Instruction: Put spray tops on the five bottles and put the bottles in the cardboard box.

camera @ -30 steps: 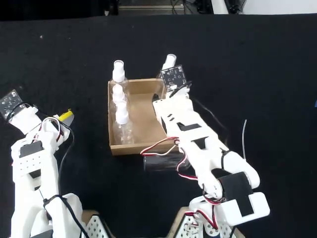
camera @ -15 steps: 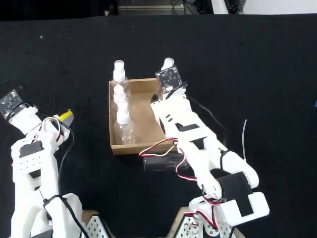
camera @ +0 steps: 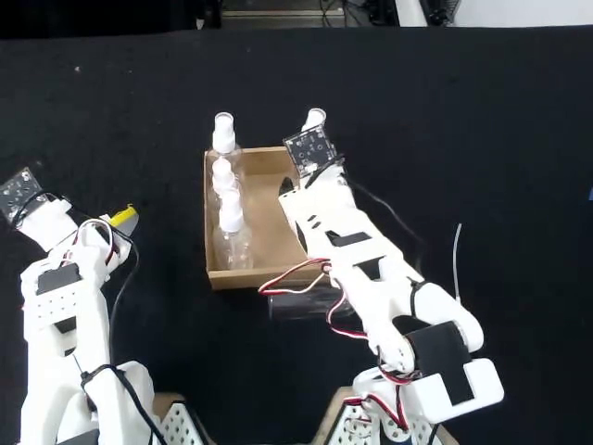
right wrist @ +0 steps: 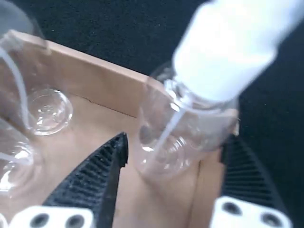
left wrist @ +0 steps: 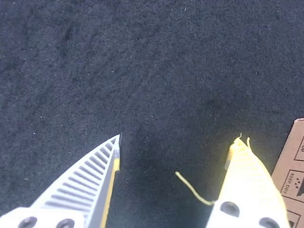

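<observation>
Your right gripper [right wrist: 178, 138] is releasing a capped bottle [right wrist: 190, 123] inside the cardboard box [right wrist: 95, 85], while your left gripper [left wrist: 175, 142] gapes empty.

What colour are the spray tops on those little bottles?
White. The high view shows the spray tops best, atop the clear bottles.

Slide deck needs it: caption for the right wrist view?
Right gripper releases a spray-topped bottle at the box corner, other bottles already inside.
</observation>
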Controlling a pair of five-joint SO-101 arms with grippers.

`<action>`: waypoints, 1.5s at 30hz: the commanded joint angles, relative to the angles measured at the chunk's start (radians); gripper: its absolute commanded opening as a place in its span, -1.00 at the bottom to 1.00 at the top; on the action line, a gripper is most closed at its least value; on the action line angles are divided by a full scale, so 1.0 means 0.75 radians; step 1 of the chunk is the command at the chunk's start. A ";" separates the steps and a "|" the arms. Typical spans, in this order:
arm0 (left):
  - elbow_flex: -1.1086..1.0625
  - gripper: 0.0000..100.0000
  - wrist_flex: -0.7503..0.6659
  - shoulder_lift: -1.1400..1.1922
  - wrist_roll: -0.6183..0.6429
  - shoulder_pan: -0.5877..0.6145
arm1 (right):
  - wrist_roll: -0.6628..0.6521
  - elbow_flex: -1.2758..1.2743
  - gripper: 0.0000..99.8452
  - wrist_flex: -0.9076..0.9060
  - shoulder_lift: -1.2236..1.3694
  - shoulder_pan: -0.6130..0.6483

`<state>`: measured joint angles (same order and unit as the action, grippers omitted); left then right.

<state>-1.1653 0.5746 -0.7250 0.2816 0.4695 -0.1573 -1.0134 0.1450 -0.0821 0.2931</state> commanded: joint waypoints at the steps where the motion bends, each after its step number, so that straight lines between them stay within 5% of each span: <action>1: 0.030 -0.32 -0.025 -0.016 -0.010 0.001 | -0.004 0.079 -0.21 -0.004 -0.005 0.008; 45: 0.030 -0.32 -0.025 -0.016 -0.010 0.001 | -0.002 0.097 -0.22 -0.162 -0.218 -0.004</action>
<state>-1.1653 0.5746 -0.7250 0.2816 0.4695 -0.1573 -1.0134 0.0376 -0.1818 0.3161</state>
